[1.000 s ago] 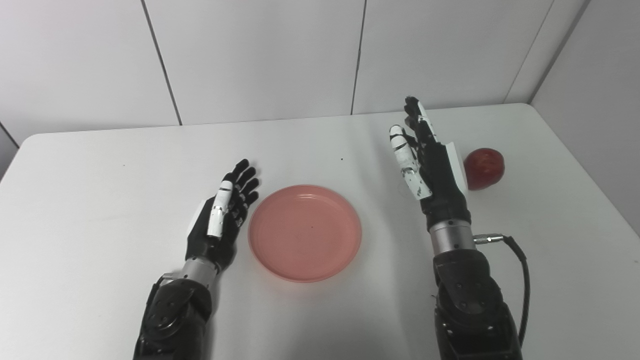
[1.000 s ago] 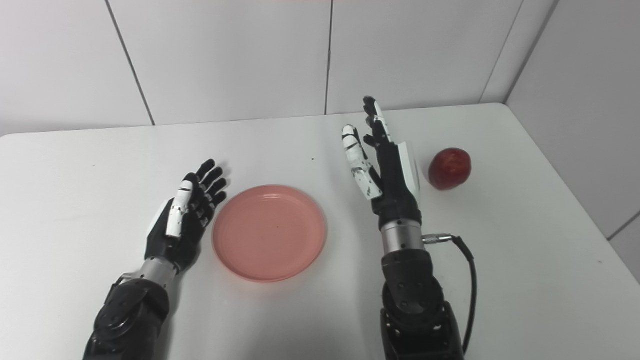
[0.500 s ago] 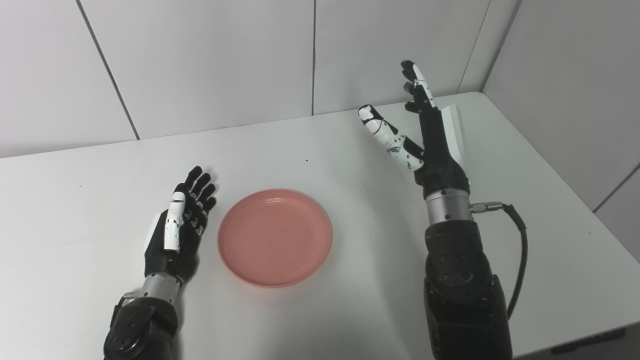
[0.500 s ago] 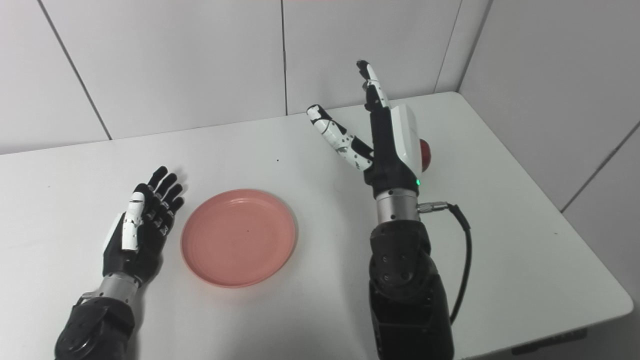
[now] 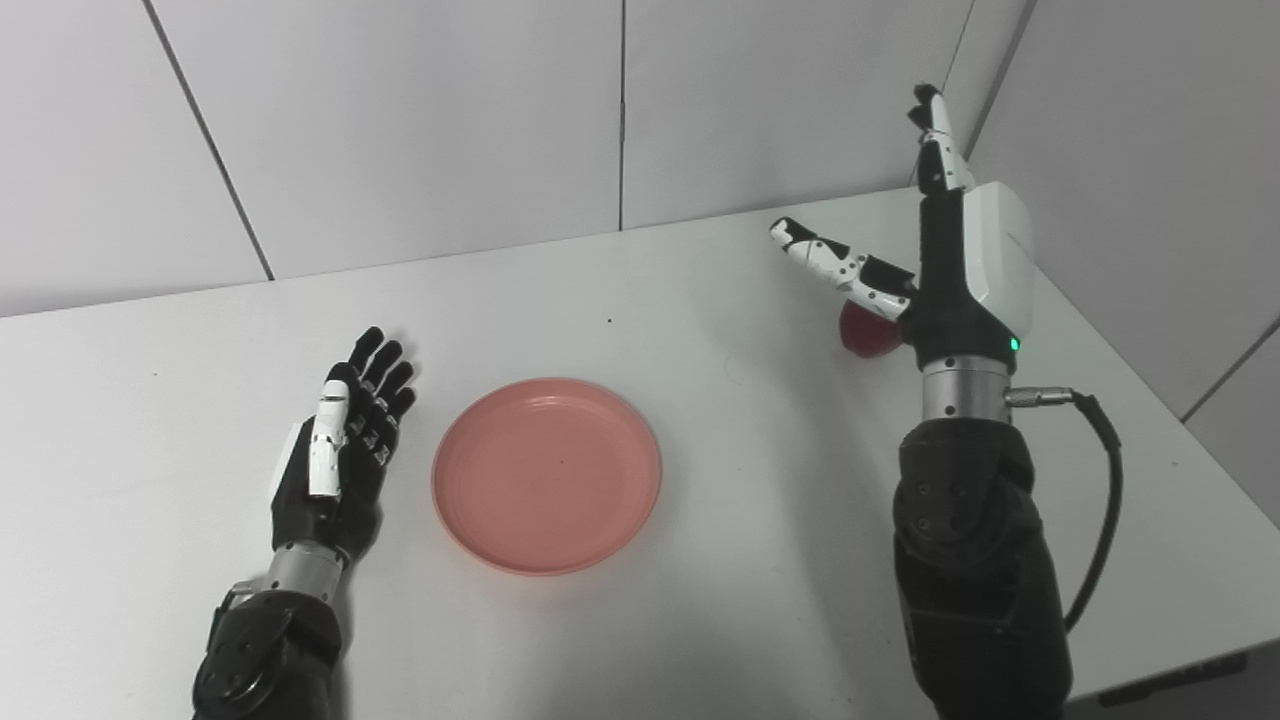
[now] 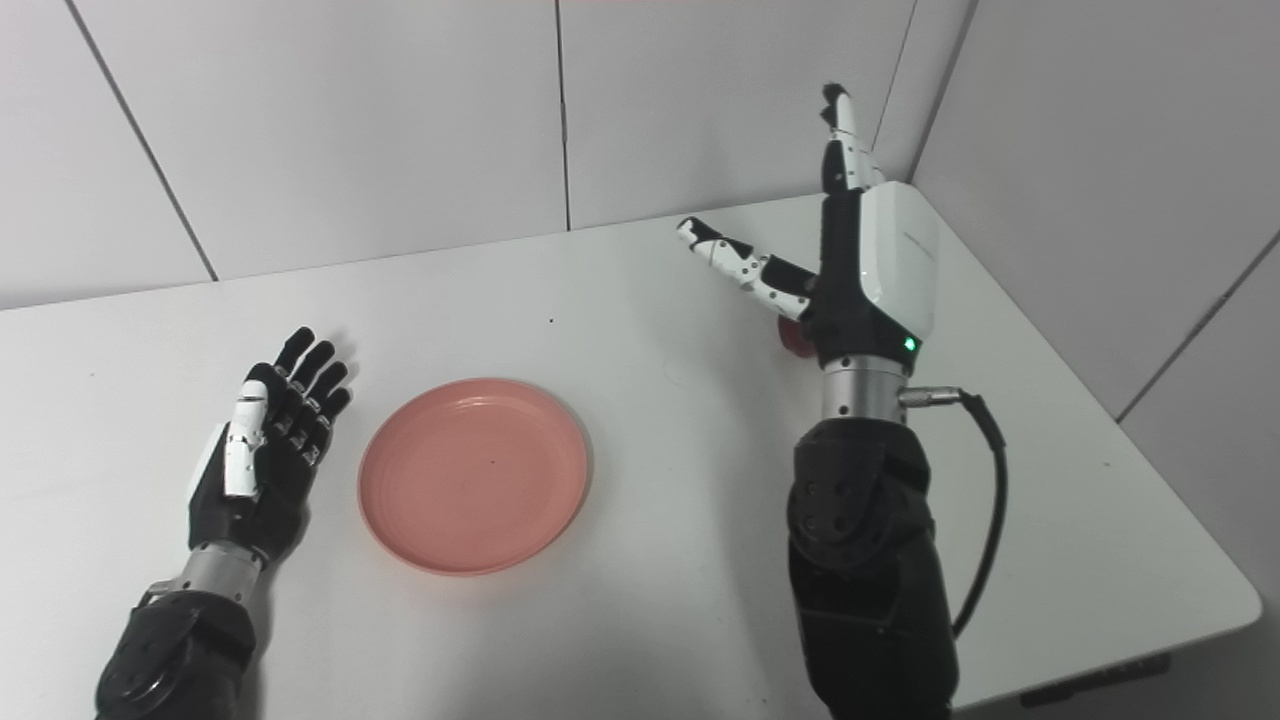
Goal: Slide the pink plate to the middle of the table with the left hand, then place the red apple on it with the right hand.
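The pink plate (image 5: 546,474) lies flat near the middle of the white table (image 5: 700,560), with nothing on it. My left hand (image 5: 335,450) rests open on the table just left of the plate, a small gap between them. My right hand (image 5: 935,255) is raised above the table's right side, open, fingers pointing up and thumb spread to the left. The red apple (image 5: 866,331) sits on the table behind that hand; only its left part shows, below the thumb. In the right eye view just a sliver of the apple (image 6: 797,338) is visible.
White wall panels (image 5: 420,120) stand right behind the table's far edge, and a grey wall closes the right side. The table's right edge and front right corner (image 6: 1240,600) lie near my right arm. A black cable (image 5: 1100,500) loops from the right wrist.
My right hand has risen and moved right, now in front of the apple, thumb spread wider. The camera has shifted, so the whole scene sits differently. Left hand has moved a little left; the plate has stayed put.
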Robot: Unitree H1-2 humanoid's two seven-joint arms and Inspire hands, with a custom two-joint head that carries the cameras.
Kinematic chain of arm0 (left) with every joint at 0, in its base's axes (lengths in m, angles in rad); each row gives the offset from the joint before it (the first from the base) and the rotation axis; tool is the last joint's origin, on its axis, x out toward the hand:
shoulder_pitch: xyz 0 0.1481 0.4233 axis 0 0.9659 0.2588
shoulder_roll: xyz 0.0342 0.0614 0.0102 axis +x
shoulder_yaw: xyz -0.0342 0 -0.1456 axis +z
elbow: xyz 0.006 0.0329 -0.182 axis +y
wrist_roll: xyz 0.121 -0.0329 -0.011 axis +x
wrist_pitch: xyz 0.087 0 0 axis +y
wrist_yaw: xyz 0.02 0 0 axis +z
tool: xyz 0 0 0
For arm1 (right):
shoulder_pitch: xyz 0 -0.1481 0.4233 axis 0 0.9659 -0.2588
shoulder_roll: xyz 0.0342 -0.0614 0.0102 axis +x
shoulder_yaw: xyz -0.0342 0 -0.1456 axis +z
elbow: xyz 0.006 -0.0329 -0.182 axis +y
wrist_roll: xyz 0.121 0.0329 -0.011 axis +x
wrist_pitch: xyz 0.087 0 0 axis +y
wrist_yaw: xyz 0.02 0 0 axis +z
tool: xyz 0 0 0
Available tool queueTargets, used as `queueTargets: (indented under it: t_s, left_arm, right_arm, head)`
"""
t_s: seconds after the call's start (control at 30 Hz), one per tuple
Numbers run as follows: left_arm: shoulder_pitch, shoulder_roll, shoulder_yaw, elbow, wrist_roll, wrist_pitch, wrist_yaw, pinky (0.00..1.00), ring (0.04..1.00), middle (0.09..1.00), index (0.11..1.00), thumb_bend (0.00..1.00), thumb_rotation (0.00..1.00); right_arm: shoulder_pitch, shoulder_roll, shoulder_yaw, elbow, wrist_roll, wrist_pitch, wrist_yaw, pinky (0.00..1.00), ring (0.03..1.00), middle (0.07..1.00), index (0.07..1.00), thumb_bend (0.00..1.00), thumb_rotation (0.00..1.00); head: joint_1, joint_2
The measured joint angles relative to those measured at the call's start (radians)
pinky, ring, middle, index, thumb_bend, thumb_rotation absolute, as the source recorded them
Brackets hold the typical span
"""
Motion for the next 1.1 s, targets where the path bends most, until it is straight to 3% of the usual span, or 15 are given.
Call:
queueTargets:
  t_s: [0.1, 0.43, 1.1]
  left_arm:
    - [0.001, 0.0, 0.002, 0.001, 0.0, -0.001, 0.0, 0.97, 0.956, 0.955, 0.935, 0.35, 1.0]
    - [0.004, -0.008, 0.001, -0.003, 0.002, -0.002, 0.002, 0.97, 0.954, 0.952, 0.929, 0.35, 1.0]
    - [0.016, -0.009, 0.0, -0.024, 0.004, 0.0, 0.008, 0.97, 0.956, 0.954, 0.932, 0.35, 1.0]
  right_arm:
    - [0.009, -0.024, -0.007, 0.045, -0.004, -0.011, -0.034, 0.76, 0.857, 0.909, 0.96, 1.0, 0.57]
    - [0.009, -0.094, -0.005, 0.194, -0.039, -0.046, -0.122, 0.8, 0.899, 0.936, 0.969, 1.0, 0.62]
    - [-0.024, -0.14, 0.005, 0.39, 0.04, -0.044, -0.116, 0.79, 0.895, 0.929, 0.952, 1.0, 0.58]
  head:
    - [0.0, -0.003]
    - [0.008, -0.003]
    - [0.017, 0.018]
